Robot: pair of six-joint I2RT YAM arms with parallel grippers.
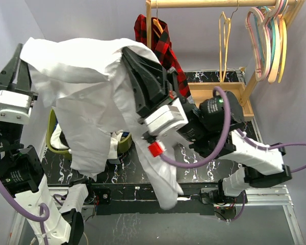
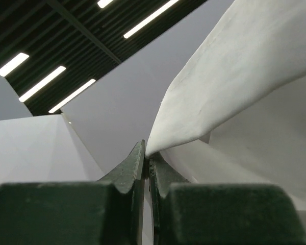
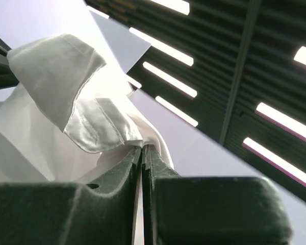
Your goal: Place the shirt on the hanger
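Observation:
The white shirt [image 1: 86, 97] hangs spread in the air between my two grippers, its lower part trailing down to the table's front edge. My left gripper [image 1: 24, 50] is shut on its top left corner; in the left wrist view the jaws [image 2: 147, 154] pinch a fold of the shirt [image 2: 234, 76]. My right gripper [image 1: 126, 51] is shut on the top right part; in the right wrist view the jaws [image 3: 143, 147] pinch the shirt [image 3: 56, 87] beside its collar. The pale yellow hanger [image 1: 224, 46] hangs on the wooden rail at the back right, apart from the shirt.
A red-and-black plaid shirt [image 1: 160, 41] hangs on the wooden rack [image 1: 219, 4] behind the right gripper. Bunched pastel hangers [image 1: 269, 43] hang at the rail's right end. A yellow-green basket [image 1: 52, 133] sits on the table under the shirt.

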